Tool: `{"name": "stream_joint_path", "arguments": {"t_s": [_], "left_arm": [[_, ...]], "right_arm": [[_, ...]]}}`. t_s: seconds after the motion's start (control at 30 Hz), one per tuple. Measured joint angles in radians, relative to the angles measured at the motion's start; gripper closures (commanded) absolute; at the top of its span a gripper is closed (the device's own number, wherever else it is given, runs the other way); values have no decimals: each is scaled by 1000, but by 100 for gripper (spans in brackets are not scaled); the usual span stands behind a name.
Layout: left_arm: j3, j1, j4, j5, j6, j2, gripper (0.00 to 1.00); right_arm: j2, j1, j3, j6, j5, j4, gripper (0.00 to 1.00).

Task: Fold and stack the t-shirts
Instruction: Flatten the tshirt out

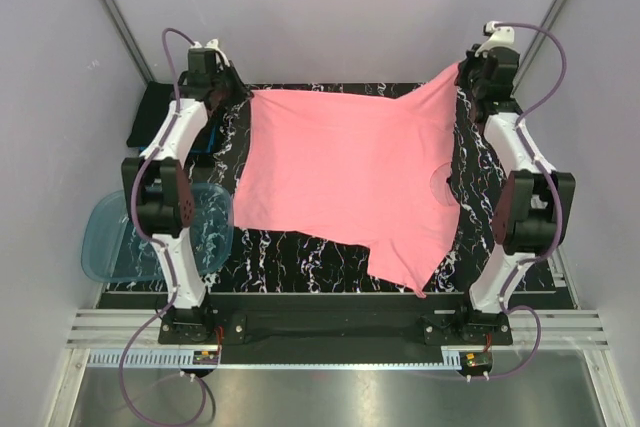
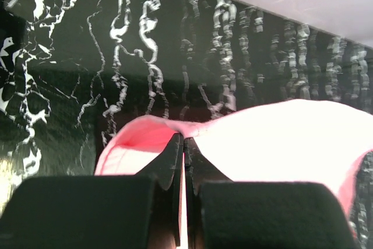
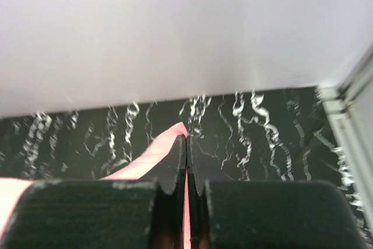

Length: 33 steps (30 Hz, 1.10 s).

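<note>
Pink t-shirt (image 1: 350, 177) noted spread over the middle of the black marbled worktop (image 1: 300, 257). Most of it is lifted off the worktop. Its two far corners are drawn up and out toward the arms.

Left tool (image 1: 238, 92): closed tight on the far-left corner. In the left wrist view, a fold of pink cloth is seen pinched between the fingers, which are pressed together.

Right tool (image 1: 463, 72): likewise closed tight, on the far-right corner. In the right wrist view, a narrow pink point is seen running up between the shut fingers.

The far edge is held fairly taut between the two tools. The near part sags and ripples, and one sleeve trails toward the near edge of the worktop. A faint round outline, probably the neck opening, is seen toward the right side.

Handling, as judged: the cloth is taken to be light, thin and limp, with no stiffness of its own. It can be expected to drape, wrinkle and drag on the worktop rather than slide cleanly. A pinch on a single layer may slip if it is pulled hard. Hold is best taken at corners, hems or shoulder seams, where the cloth is doubled. Both sides should be gripped evenly so that a fold line falls straight.

A dark cloth (image 1: 150, 117), possibly another shirt, is noted at the far left edge. A blue plastic tub (image 1: 110, 247) is noted at the near left.
</note>
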<state>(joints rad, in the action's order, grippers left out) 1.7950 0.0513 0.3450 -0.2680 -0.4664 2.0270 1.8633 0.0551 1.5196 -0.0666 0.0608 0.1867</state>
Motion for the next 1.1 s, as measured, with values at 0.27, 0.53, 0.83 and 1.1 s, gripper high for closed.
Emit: {"name": "stream_joint_path", "arguments": {"t_s": [0.27, 0.53, 0.83, 1.1], "left_arm": [[71, 5, 85, 19, -5, -397, 100], [182, 5, 89, 26, 0, -761, 100], [193, 7, 212, 11, 2, -839, 100], [140, 7, 299, -76, -42, -964, 100]], "right_arm": [[-272, 4, 291, -5, -43, -183, 100], [-600, 7, 389, -3, -40, -204, 100], [-745, 7, 423, 63, -50, -348, 100], [-880, 8, 430, 113, -106, -608, 100]]}}
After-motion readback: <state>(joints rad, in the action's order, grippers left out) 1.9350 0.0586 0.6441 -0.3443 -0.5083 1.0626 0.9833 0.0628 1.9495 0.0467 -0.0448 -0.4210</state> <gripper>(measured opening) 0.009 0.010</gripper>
